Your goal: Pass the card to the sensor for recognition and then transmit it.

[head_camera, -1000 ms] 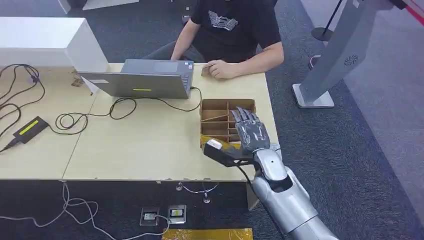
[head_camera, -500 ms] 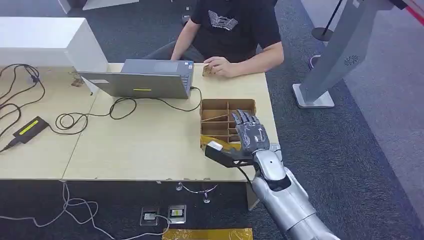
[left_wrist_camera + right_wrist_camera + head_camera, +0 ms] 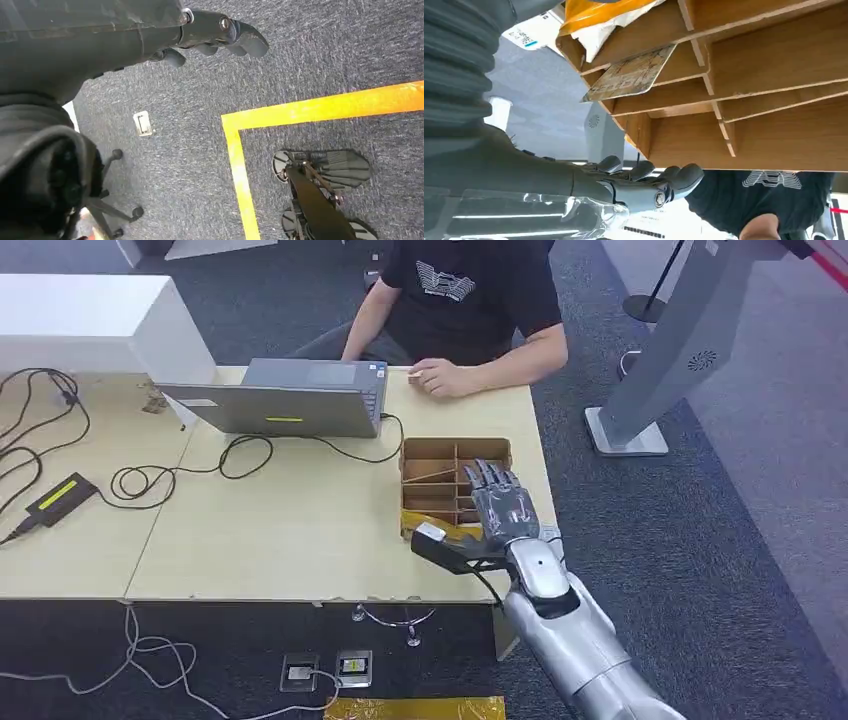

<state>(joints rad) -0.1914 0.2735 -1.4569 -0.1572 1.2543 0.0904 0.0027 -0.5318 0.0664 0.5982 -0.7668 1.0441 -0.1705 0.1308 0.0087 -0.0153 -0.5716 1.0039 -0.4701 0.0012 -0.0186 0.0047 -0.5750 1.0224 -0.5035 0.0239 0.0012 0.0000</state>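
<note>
While the head view shows the right hand (image 3: 505,510) flat and open over the near cells of the brown partitioned cardboard box (image 3: 430,455), holding nothing, thumb out toward nine o'clock, it does not let me pick out the card. From the right wrist view, a worn beige card (image 3: 631,77) leans tilted in one compartment of the box (image 3: 774,85), apart from the fingers (image 3: 674,180) hovering near the box's rim. Seen from the left wrist view, the left hand (image 3: 210,37) hangs over grey carpet with a yellow floor line (image 3: 320,105), fingers extended, empty. At twelve o'clock a person's hand (image 3: 440,378) rests on the pale wooden table (image 3: 290,530) beside a grey laptop (image 3: 290,400). Which device is the sensor, I cannot tell.
</note>
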